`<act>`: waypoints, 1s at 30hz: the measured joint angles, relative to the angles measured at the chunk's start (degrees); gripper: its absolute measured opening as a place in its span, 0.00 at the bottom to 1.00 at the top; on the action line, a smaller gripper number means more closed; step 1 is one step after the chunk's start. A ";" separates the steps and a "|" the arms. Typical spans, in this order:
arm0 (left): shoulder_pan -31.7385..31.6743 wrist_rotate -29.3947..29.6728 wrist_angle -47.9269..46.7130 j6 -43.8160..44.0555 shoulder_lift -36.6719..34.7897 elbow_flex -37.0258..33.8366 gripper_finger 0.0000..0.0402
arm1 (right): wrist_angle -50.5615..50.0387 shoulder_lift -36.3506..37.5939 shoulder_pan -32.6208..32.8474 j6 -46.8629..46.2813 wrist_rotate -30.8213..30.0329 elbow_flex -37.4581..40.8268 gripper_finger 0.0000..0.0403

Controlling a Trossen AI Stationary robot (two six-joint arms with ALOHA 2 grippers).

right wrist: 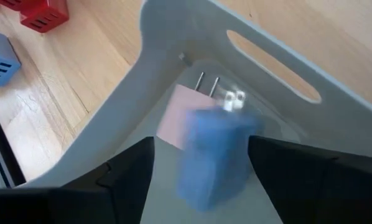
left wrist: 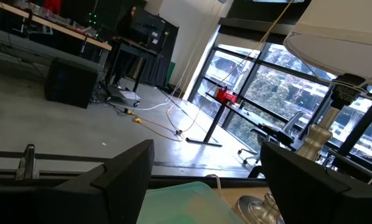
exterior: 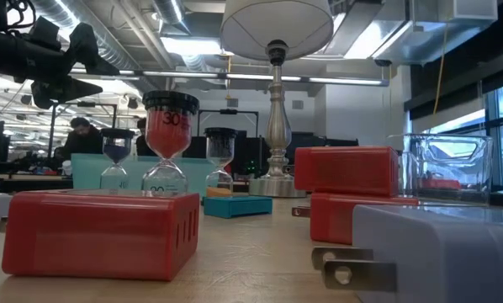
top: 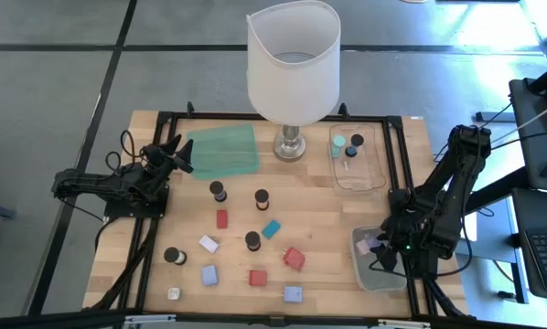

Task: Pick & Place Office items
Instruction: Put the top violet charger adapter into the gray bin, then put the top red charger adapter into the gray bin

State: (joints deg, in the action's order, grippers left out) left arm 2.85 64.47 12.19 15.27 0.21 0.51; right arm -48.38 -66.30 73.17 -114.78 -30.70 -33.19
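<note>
**Plug blocks and sand timers on the wooden table, one blue block at the near tray**

Item in hand's reach: a blue plug block [right wrist: 214,152], box-shaped with two metal prongs at one end, blurred in the right wrist view, lying between the two dark fingers of the right gripper [top: 386,256] over the grey near tray [top: 365,274]. The fingers stand apart on either side of it; whether they touch it cannot be told. Under it in the tray lies a pink plug block [right wrist: 176,118], prongs showing.

Loose on the table: red blocks with slotted sides, one [top: 222,218] near the middle, one [top: 294,259] tilted, one [top: 257,278] toward the front edge; a teal block [top: 271,228]; a white block [top: 209,244]; lavender-blue blocks [top: 209,274] and [top: 293,293]; a small white piece [top: 174,293] at the front.

Sand timers, dark-capped, upright: three [top: 218,190], [top: 262,197], [top: 252,240] mid-table and one [top: 174,256] at the left. The low view shows one with red sand [exterior: 169,143].

Far tray [top: 370,178], clear: holds a teal-capped timer [top: 337,144] and a dark-capped one [top: 356,143] at its far end.

Other stock: lamp [top: 293,64] with white shade at the back; green mat [top: 223,151] beside it.

Left gripper [top: 180,153]: raised at the mat's left edge, jaws wide, holding nothing
</note>
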 joint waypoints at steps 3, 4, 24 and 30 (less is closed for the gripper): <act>0.00 0.00 0.00 0.01 0.00 0.00 0.72 | -0.04 0.00 0.00 0.00 -0.21 0.00 0.67; 0.00 0.00 0.00 0.00 0.00 0.00 0.72 | -0.04 0.00 0.00 -0.02 -0.71 0.00 0.67; 0.00 0.00 0.02 0.00 0.00 0.00 0.72 | -4.35 2.51 -7.40 35.06 -18.16 -9.93 0.69; 0.00 -0.01 0.00 0.00 0.00 0.00 0.72 | -4.33 2.54 -15.58 36.58 -22.45 -11.17 0.69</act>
State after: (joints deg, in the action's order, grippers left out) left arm 2.85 64.46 12.19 15.27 0.21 0.51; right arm -52.71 -63.77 57.59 -78.20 -53.15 -44.36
